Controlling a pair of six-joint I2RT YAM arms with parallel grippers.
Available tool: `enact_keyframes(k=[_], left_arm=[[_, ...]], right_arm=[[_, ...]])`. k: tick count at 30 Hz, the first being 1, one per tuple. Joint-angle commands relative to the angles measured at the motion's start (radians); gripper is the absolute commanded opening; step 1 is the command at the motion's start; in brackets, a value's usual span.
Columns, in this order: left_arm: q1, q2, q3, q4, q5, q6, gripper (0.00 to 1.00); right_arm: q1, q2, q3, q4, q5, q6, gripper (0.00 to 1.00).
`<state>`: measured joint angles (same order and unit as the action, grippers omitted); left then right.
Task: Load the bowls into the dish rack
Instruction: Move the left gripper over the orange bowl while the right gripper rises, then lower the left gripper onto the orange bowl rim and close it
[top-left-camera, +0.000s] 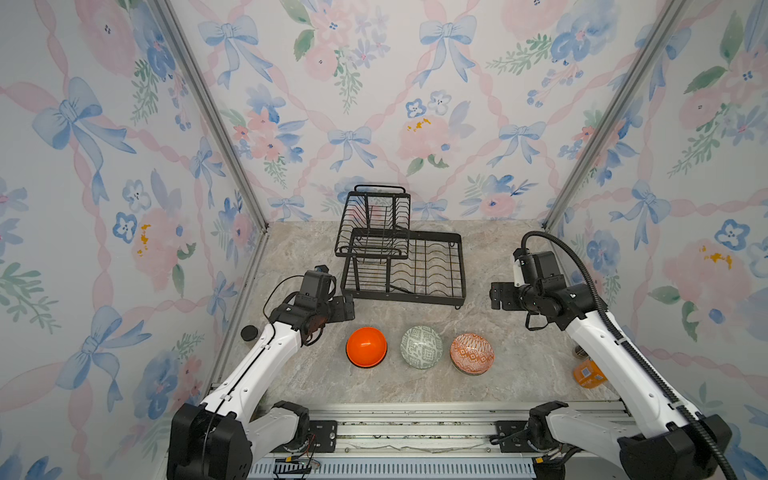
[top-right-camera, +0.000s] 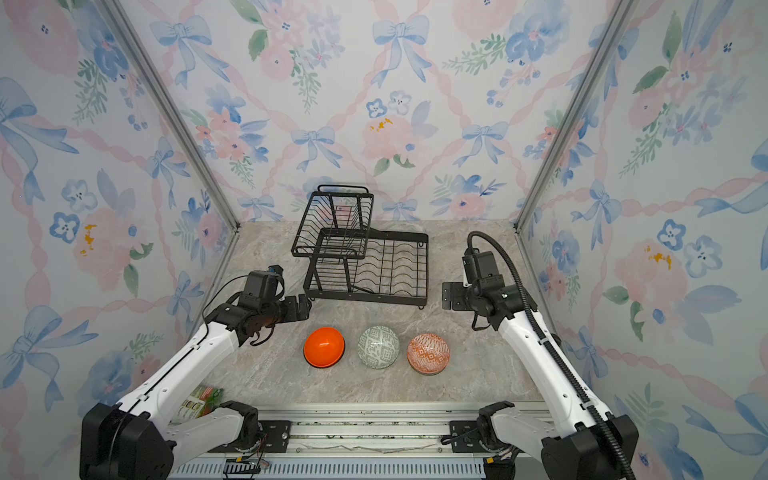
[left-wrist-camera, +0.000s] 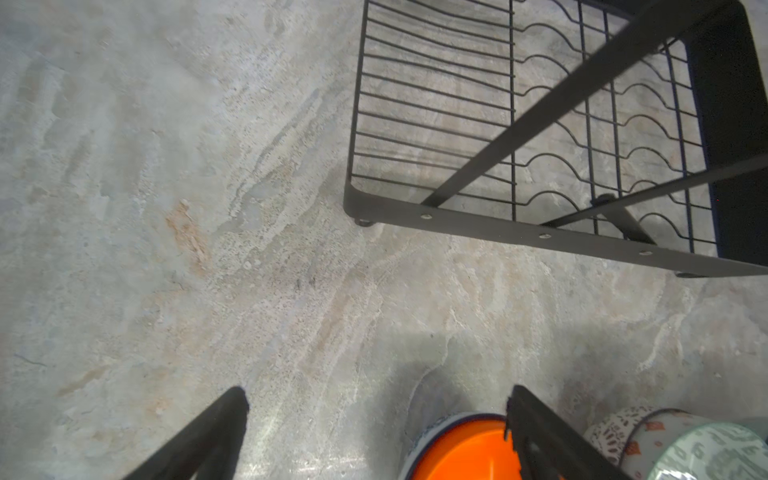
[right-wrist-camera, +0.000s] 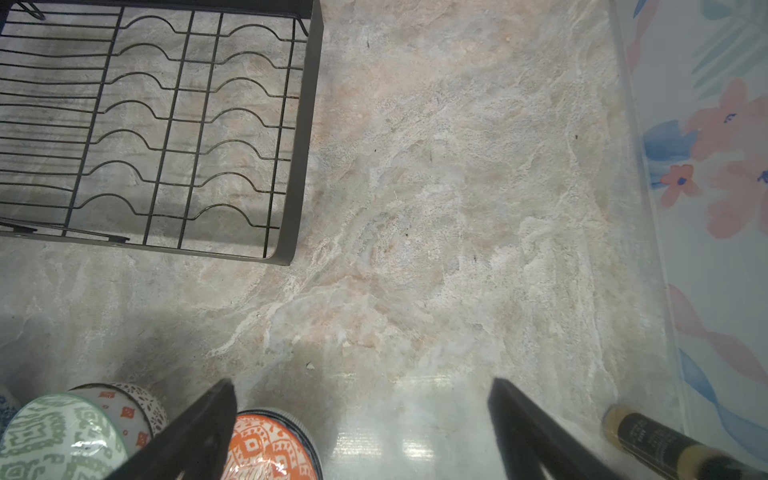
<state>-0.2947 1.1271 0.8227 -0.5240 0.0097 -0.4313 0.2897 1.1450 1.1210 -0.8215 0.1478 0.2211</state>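
In a row near the front edge of the marbled table (top-left-camera: 519, 365): plain orange bowl (top-left-camera: 366, 347), grey-green patterned bowl (top-left-camera: 421, 347), orange-white patterned bowl (top-left-camera: 471, 354), close together with small gaps between. In the wrist views, nested: orange one inside a blue-white bowl (left-wrist-camera: 419, 432), grey-green one inside a brown-latticed white bowl (right-wrist-camera: 129, 411).

Behind the row and apart from it: dish rack (top-left-camera: 403, 296), raised basket over its left part.

Left gripper (top-left-camera: 349, 308): jaws spread wide, gripping nothing, above the table just behind and left of the orange bowl, near the rack's front left corner.

Right gripper (top-left-camera: 494, 296): likewise spread, nothing between the jaws, right of the rack, behind the orange-white patterned bowl and clear of it.
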Motion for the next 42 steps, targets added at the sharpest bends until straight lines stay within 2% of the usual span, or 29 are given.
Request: enact_keyframes(k=[1,5,13,16,19,22,31,42], left_arm=[[-0.034,0.003,-0.001,-0.054,0.098,-0.051,0.98],[-0.067,0.007,-0.047,-0.062,0.142,-0.092,0.98],[-0.175,0.011,-0.077,-0.087,0.053,-0.149,0.98],[-0.208,0.020,-0.079,-0.106,-0.003,-0.164,0.89],[-0.218,0.023,-0.079,-0.123,-0.052,-0.164,0.74],[-0.218,0.027,-0.079,-0.131,-0.089,-0.156,0.65],[-0.218,0.076,-0.079,-0.126,-0.090,-0.136,0.47],[-0.219,0.101,-0.079,-0.123,-0.093,-0.133,0.32]], right_arm=[[-0.001,-0.019,-0.006,-0.042,-0.026,-0.001,0.97],[-0.001,-0.003,-0.010,-0.034,-0.021,-0.005,0.97],[-0.001,0.020,-0.014,-0.019,-0.027,-0.005,0.97],[-0.002,0.023,-0.016,-0.019,-0.026,-0.009,0.97],[-0.003,0.024,-0.022,-0.016,-0.027,-0.009,0.97],[-0.002,0.027,-0.023,-0.012,-0.028,-0.007,0.97],[-0.002,0.019,-0.032,-0.010,-0.031,-0.006,0.97],[-0.002,0.015,-0.045,0.011,-0.048,0.003,0.97]])
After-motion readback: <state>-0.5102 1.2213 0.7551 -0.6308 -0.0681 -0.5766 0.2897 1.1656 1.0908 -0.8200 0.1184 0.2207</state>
